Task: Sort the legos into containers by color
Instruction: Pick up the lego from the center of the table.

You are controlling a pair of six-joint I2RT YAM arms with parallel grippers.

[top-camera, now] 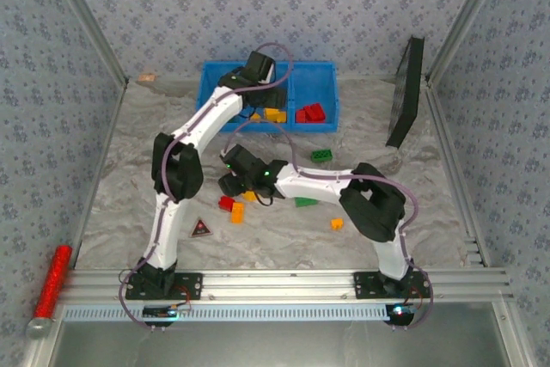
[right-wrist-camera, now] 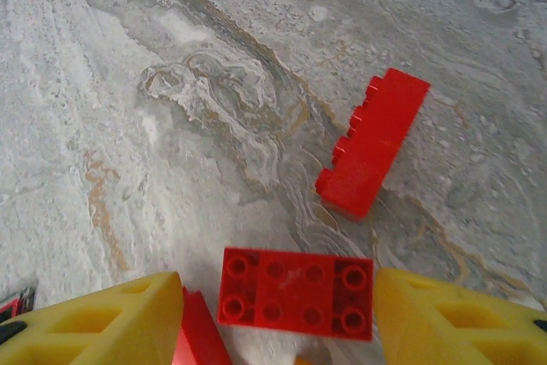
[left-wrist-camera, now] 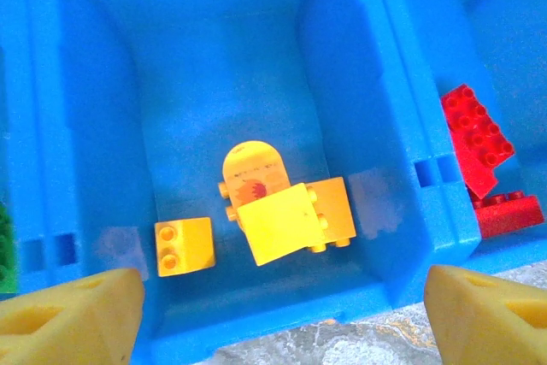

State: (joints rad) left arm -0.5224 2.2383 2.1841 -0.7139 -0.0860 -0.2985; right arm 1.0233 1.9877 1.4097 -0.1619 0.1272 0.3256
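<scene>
We see the left gripper (left-wrist-camera: 282, 301) wide open over yellow legos (left-wrist-camera: 278, 211) in a blue container (left-wrist-camera: 350, 83); right gripper (right-wrist-camera: 278, 301) open around a red lego (right-wrist-camera: 295, 292), bottom middle.

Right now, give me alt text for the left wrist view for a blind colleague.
Looking down into the blue bin's middle compartment, holding four orange-yellow legos. Red legos lie in the compartment to its right; the yellow jaws stand wide apart at the bottom corners, holding nothing.
</scene>
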